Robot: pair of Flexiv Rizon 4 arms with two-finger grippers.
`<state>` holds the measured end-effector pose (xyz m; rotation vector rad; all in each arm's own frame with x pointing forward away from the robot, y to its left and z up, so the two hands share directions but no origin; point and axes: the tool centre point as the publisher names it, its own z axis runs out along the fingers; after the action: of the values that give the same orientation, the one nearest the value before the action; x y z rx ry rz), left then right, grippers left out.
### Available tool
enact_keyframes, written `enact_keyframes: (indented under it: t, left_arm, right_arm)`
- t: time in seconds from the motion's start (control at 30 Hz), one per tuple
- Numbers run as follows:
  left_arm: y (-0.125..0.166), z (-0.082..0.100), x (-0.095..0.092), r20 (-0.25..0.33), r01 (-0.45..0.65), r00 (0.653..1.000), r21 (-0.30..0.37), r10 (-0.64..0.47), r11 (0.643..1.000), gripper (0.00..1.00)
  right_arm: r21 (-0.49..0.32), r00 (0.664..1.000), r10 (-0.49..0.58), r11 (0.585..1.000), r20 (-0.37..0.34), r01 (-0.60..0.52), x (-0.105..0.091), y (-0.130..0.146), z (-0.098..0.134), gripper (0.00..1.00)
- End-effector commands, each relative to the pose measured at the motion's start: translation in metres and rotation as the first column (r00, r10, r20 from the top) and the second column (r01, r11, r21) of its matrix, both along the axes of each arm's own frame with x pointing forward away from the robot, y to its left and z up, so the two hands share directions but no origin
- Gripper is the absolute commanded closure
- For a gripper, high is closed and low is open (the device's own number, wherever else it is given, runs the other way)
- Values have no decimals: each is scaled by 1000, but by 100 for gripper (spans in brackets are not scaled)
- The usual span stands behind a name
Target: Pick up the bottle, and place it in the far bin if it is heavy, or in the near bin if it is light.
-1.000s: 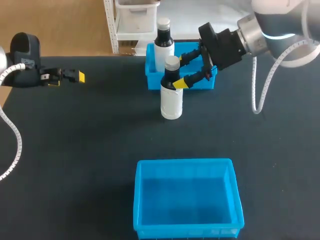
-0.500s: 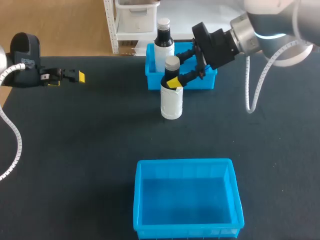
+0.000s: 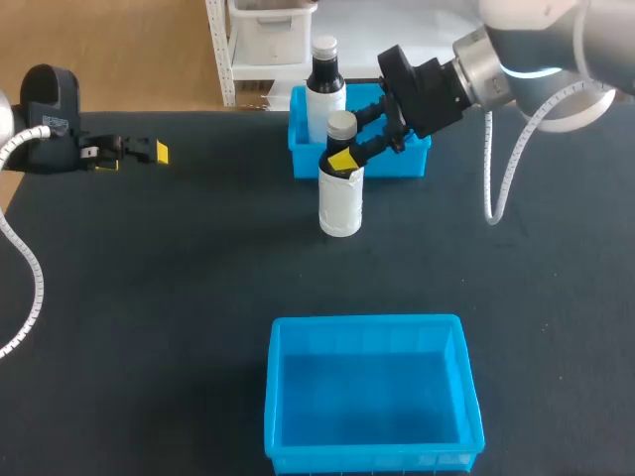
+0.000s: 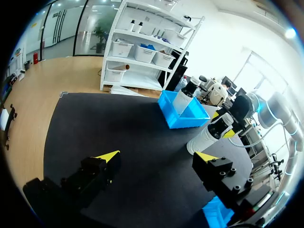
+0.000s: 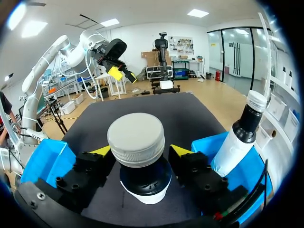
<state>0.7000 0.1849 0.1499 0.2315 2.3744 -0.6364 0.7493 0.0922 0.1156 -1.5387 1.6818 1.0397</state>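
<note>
While the bottle (image 3: 340,193) stands upright on the black table (image 3: 149,297), just in front of the far bin (image 3: 409,165), the right gripper (image 3: 345,141) straddles its dark neck under the cap, fingers apart with a small gap each side, not clamped. Judgement: rigid, smooth body, likely slippery; tall and narrow, tips easily; the neck below the cap lip is the secure hold. Weight not readable by eye. A second bottle (image 3: 324,84) stands inside the far bin. The near bin (image 3: 367,323) sits well apart. The left gripper (image 4: 157,156) hangs spread open over the table's left.
</note>
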Motion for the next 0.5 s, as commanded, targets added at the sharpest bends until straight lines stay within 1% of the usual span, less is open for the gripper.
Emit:
enact_keyframes:
  t: [0.03,0.2,0.5]
  left_arm:
    - [0,0,0,0,0,1000,0,0,1000,0]
    - [0,0,0,0,0,1000,0,0,1000,0]
    - [0,0,0,0,0,1000,0,0,1000,0]
  right_arm:
    - [1,1000,0,1000,0,0,1,1,0,49]
    - [2,1000,1,1000,2,-1,0,0,1,55]
    - [2,1000,-7,1000,15,7,-2,-8,11,61]
